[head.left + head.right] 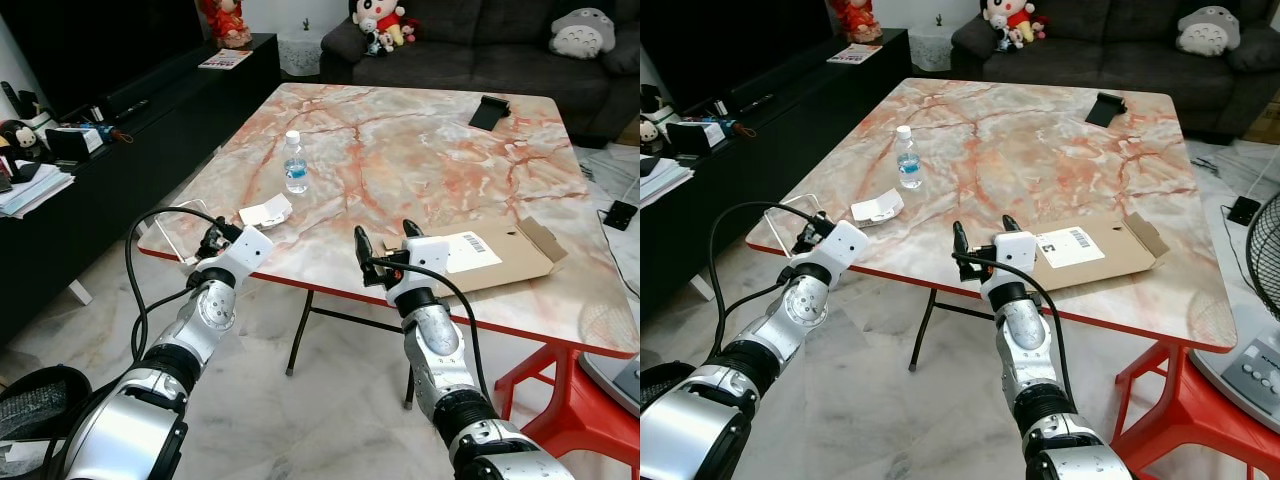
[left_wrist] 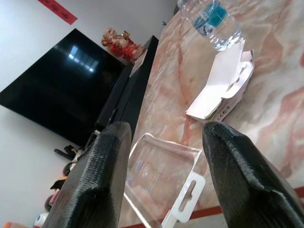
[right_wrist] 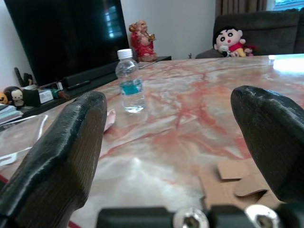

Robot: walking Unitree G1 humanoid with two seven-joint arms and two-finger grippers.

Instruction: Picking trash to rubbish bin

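Lying on the near left corner of the marble table [image 1: 420,150], a clear plastic blister pack [image 2: 164,183] is sitting right at the edge, and the left gripper [image 2: 164,156] is hovering just before it with its two black fingers [image 2: 102,175] spread apart and holding nothing. Just beyond the pack, a small white folded carton [image 1: 266,211] is resting on the tabletop, and a little farther in a water bottle [image 1: 294,163] with a blue label is standing upright.

Toward the near right side, a flattened brown cardboard box [image 1: 500,255] is lying on the table with a white barcode label on it. The right gripper [image 1: 384,238] is hanging at the table's near edge, just beside that cardboard's left end (whether it is touching cannot be told), with its fingers [image 3: 66,156] wide open and empty.

A black phone-like object [image 1: 489,112] is lying near the far right edge of the table. Beyond the table a dark sofa [image 1: 470,45] is carrying soft toys, and a low black cabinet [image 1: 120,150] is running along the left wall with a red figurine [image 1: 227,22] standing on it. A red stool [image 1: 560,400] is standing under the table's right corner.
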